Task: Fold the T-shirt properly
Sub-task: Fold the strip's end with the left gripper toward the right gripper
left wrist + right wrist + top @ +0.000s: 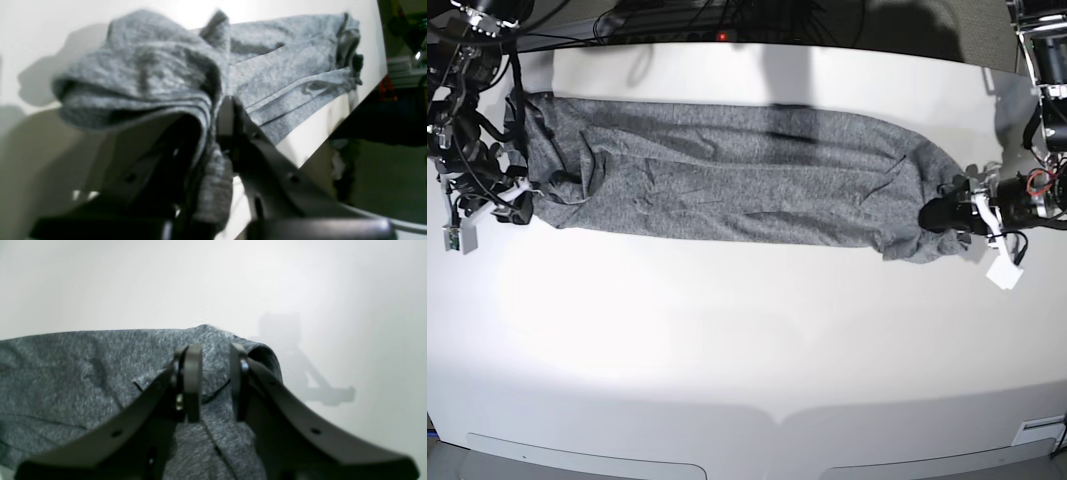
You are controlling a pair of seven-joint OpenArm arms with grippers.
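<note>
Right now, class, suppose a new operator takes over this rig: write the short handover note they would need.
Left tool: shut, pinching a bunched end of the T-shirt.
Right tool: jaws apart over the shirt's other end, with cloth showing in the gap; whether it grips is unclear.
T-shirt: stretched as a long narrow band across the far part of the white table, one arm at each end.
Done: it appears folded lengthwise.
Left: fold it across into a compact stack, then release.

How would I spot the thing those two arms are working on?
Look at the white table: a long grey band lies across its far half. That is the T-shirt, mottled heather-grey knit, bunched at both ends where the left gripper and right gripper meet it.
</note>
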